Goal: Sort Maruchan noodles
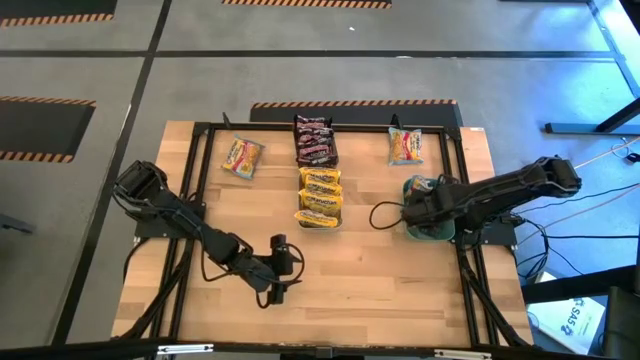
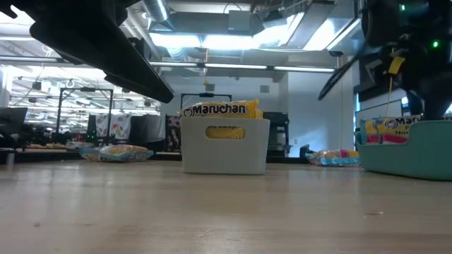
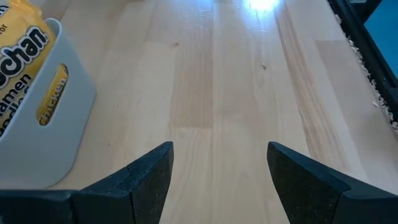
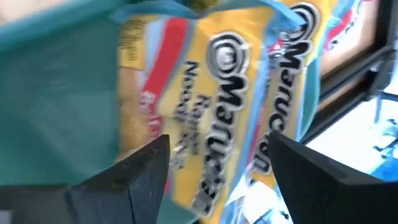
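Note:
Several Maruchan noodles packets lie sorted on the wooden table. Dark brown ones [image 1: 314, 142] sit at the far middle. Yellow ones [image 1: 320, 197] fill a pale bin [image 2: 224, 144]. Two orange-yellow packets [image 1: 242, 157] [image 1: 405, 146] lie loose at the far side. Yellow packets with red print [image 4: 211, 93] stand on edge in the teal bin [image 1: 430, 236] at the right. My right gripper [image 4: 221, 149] points down into this bin, open, its fingers on either side of a packet with gaps showing. My left gripper [image 3: 217, 155] hovers open over bare wood near the front.
A black frame [image 1: 460, 150] borders the table. The pale bin [image 3: 43, 124] stands close beside my left gripper. Bare wood [image 1: 370, 280] lies between the two arms toward the near edge. Cables [image 1: 385, 212] loop beside the teal bin.

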Robot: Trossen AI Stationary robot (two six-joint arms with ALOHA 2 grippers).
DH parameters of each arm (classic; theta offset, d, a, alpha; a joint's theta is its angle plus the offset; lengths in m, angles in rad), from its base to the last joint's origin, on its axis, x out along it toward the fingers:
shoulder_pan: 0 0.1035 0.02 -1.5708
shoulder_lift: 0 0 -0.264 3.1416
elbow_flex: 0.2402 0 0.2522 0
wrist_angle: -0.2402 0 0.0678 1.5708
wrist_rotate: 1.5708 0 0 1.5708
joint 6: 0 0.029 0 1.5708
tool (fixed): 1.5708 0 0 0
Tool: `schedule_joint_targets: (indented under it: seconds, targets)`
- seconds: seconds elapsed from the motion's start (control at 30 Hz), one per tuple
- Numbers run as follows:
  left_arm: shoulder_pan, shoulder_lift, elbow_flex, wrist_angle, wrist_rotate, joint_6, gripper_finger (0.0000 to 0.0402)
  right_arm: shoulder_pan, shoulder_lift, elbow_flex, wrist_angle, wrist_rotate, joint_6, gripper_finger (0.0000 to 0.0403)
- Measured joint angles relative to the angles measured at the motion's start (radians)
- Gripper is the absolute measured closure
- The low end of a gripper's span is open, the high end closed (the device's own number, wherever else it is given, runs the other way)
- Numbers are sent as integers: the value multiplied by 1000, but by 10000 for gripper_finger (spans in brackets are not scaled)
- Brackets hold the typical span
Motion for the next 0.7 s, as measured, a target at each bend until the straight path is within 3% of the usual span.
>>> schedule_joint_targets:
  seconds: [0.17,0.33,0.53,0.7]
  targets:
    - [0,0,0,3,12,-1,147,0,0,113,-86,-55,31,162]
    - [4,-51,5,-59,12,-5,147,0,-1,224,-43,-63,76,172]
    - [74,-254,77,-468,-100,-87,147,1,-1,185,368,-63,-29,182]
    - [225,-395,77,-769,-165,-255,147,13,0,65,783,-107,-129,189]
